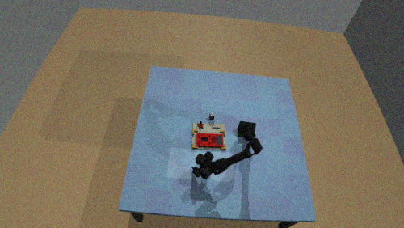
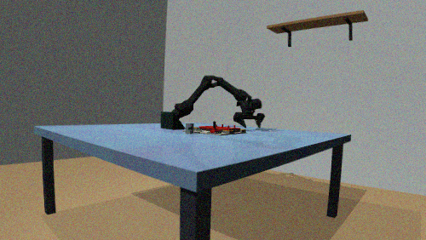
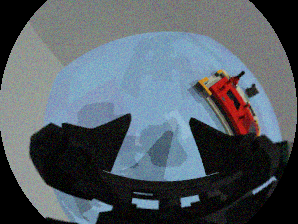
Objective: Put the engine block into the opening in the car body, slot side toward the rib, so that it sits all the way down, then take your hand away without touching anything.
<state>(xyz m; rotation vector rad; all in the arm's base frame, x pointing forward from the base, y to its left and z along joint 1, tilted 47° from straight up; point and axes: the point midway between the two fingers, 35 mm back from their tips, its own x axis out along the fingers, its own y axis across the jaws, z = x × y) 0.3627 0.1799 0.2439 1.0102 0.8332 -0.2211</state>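
Note:
The red car body (image 1: 208,145) (image 3: 224,103) (image 2: 221,128) lies on a pale base with yellow corners; a dark square opening (image 1: 204,139) shows in its top. A small grey and dark block (image 1: 212,116) (image 2: 189,128) (image 3: 252,90), which may be the engine block, stands on the table just beyond the pale base, on the side away from the gripper. The slot and the rib are too small to make out. My gripper (image 1: 200,173) (image 2: 252,127) (image 3: 161,117) is open and empty, above the table on the car body's near side, touching nothing.
A small red part with a dark top (image 1: 200,124) (image 3: 239,78) stands on the pale base (image 1: 208,129) beside the car body. The arm's black base (image 1: 246,129) (image 2: 171,120) stands to the right of it in the top view. A wooden shelf (image 2: 317,22) hangs on the wall.

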